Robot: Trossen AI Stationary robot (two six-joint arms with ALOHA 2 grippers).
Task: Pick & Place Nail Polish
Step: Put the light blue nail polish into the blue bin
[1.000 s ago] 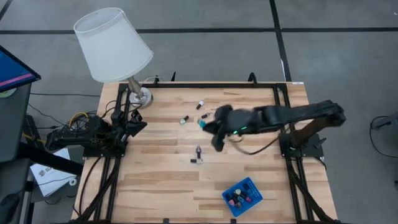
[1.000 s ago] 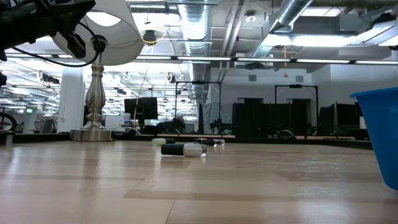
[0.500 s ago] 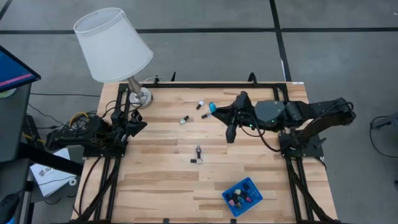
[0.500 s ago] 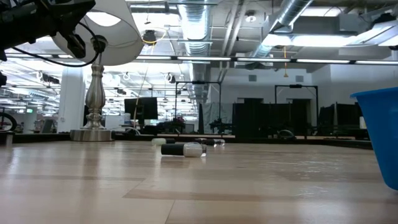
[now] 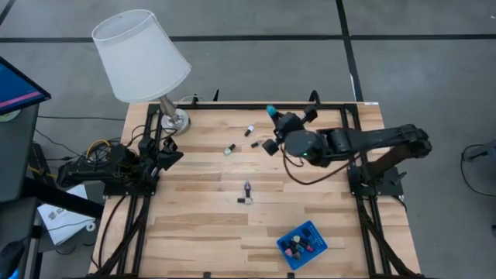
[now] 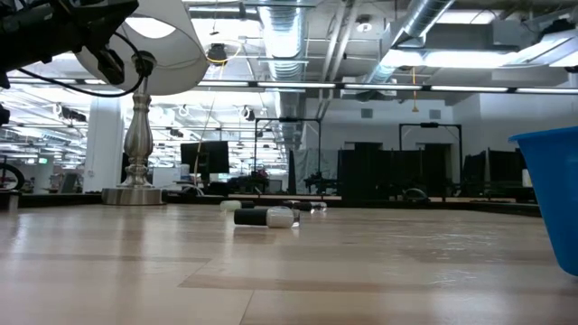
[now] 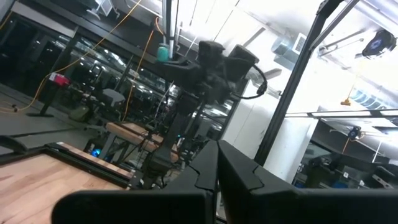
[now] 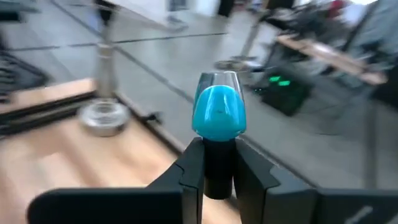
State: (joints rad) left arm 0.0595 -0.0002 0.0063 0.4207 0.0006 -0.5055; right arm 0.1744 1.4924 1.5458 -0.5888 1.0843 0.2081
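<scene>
A nail polish bottle with a teal body (image 8: 217, 112) and a dark cap is held high over the table's far part, with my right gripper (image 5: 275, 116) (image 8: 217, 150) shut on it. The left wrist view shows it far off (image 7: 163, 51). Several other nail polish bottles lie on their sides on the wooden table: two near the far middle (image 5: 250, 129) (image 5: 229, 149) and two at the centre (image 5: 246, 188); several show in the low view (image 6: 266, 217). My left gripper (image 5: 172, 155) (image 7: 216, 165) waits shut at the table's left edge. My right gripper pinches the bottle's dark cap (image 8: 217, 177) between its two fingers (image 8: 191, 168). The teal body sticks out beyond the fingertips, in line with them. The fingers point about level toward the table's far edge, and the bottle is lifted clear of the table.
A small blue tray (image 5: 312, 229) (image 6: 551, 181) with several bottles in it stands at the near right. A lamp with a white shade (image 5: 141, 54) and a metal base (image 5: 174, 120) (image 6: 135, 194) stands at the far left corner. Black frame rails line the table's edges.
My right gripper has carried the teal bottle from over the table's middle toward the far edge, staying shut on it. Its wrist has swung round, from pointing toward the table's left to pointing toward the far edge.
</scene>
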